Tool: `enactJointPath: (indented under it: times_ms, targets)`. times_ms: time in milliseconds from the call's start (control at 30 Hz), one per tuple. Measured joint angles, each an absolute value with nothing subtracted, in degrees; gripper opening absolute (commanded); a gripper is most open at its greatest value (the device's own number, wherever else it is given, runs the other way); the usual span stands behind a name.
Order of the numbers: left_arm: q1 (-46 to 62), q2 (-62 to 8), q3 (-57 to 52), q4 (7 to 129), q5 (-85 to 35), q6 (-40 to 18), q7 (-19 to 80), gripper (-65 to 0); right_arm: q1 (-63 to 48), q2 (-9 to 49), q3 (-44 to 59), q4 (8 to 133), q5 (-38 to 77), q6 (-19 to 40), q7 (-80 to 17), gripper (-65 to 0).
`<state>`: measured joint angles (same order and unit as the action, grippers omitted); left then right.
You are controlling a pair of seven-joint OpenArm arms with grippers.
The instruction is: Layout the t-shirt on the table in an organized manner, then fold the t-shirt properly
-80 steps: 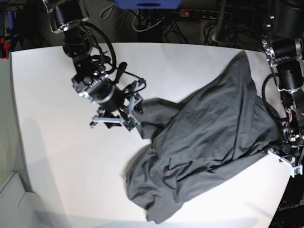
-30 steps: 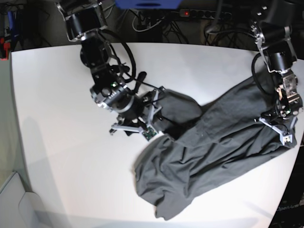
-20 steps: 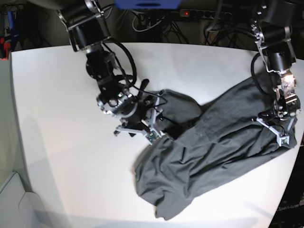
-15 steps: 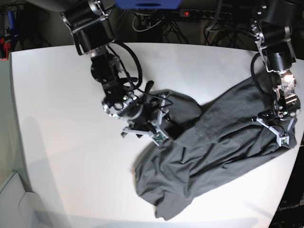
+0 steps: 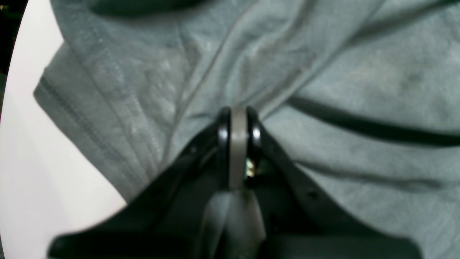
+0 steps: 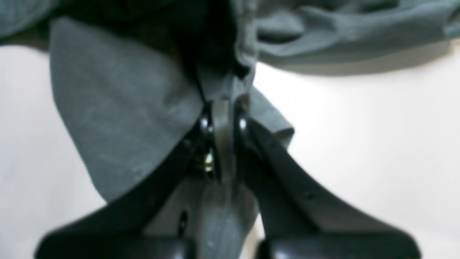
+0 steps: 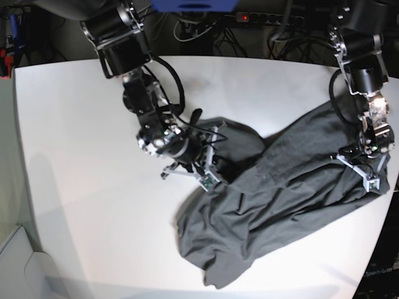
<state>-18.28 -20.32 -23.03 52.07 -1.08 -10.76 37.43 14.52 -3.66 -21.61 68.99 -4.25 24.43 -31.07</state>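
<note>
The dark grey t-shirt (image 7: 268,205) lies crumpled across the right half of the white table (image 7: 75,156), stretched from the right edge down to the front. My left gripper (image 7: 368,171) is shut on the shirt's right end near the table edge. In the left wrist view its fingertips (image 5: 238,115) pinch wrinkled cloth (image 5: 323,72). My right gripper (image 7: 209,174) presses into the shirt's left bunched part. In the right wrist view its tips (image 6: 224,108) are shut on a fold of cloth (image 6: 118,118) just above the tabletop (image 6: 359,144).
Cables and a power strip (image 7: 262,17) run behind the table's far edge, beside a blue object (image 7: 193,5). The table's curved right edge (image 7: 383,237) passes close to the left gripper. A pale grey surface (image 7: 15,261) sits off the front left corner.
My right arm has moved right and down onto the shirt, and its gripper has closed on a fold. The left arm has moved down and sideways, its gripper still shut.
</note>
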Motion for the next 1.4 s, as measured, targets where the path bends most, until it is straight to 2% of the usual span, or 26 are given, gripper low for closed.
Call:
enactJointPath:
  times_ms: [133, 367, 600, 733, 867, 1033, 1200, 1300, 1400]
  targets:
    - [-18.2, -20.3, -23.0, 52.1, -1.1, -10.8, 37.3, -64.6, 11.9, -3.6, -21.7, 76.3, -4.4, 24.4, -31.3, -65.0]
    - [-18.3, -20.3, -22.9, 52.1, -1.1, -10.8, 37.5, -64.6, 2.2, -1.8, -22.0, 96.1, -4.5, 25.3, -38.7, -65.0]
    - [-18.2, -22.1, -22.9, 59.1, -1.5, -10.9, 39.5, -64.6, -8.5, -1.0, -22.1, 112.4, -4.3, 31.5, -43.7, -65.0]
    - [-18.0, -22.7, -22.8, 63.4, -1.6, -13.3, 44.4, -64.7, -12.6, -0.9, -23.2, 114.2, -5.1, 32.0, -44.1, -65.0]
    - [-18.5, -23.0, -23.2, 65.9, -1.3, -17.8, 47.0, -64.7, -17.0, 1.1, -31.0, 114.1, -4.7, 32.3, -44.3, -65.0]
    - [-18.1, -23.0, -23.2, 66.8, -1.3, -18.2, 47.8, -64.7, -17.4, 2.4, -39.7, 114.1, -4.5, 32.2, -44.0, -65.0]
    - [-15.8, -23.1, -23.2, 67.7, -1.5, -18.2, 47.6, -64.7, -17.0, 2.3, -40.8, 114.0, -4.7, 32.2, -44.0, -64.8]
    - [-14.2, -22.8, -23.0, 68.5, -1.5, -18.3, 47.8, -64.7, -17.0, 2.3, -40.8, 113.3, -4.7, 32.2, -44.1, -60.2]
    - [-14.3, -21.4, -23.0, 68.6, -1.5, -18.2, 47.8, -64.7, -17.1, 2.4, -40.6, 112.9, -4.7, 32.2, -44.2, -48.5]
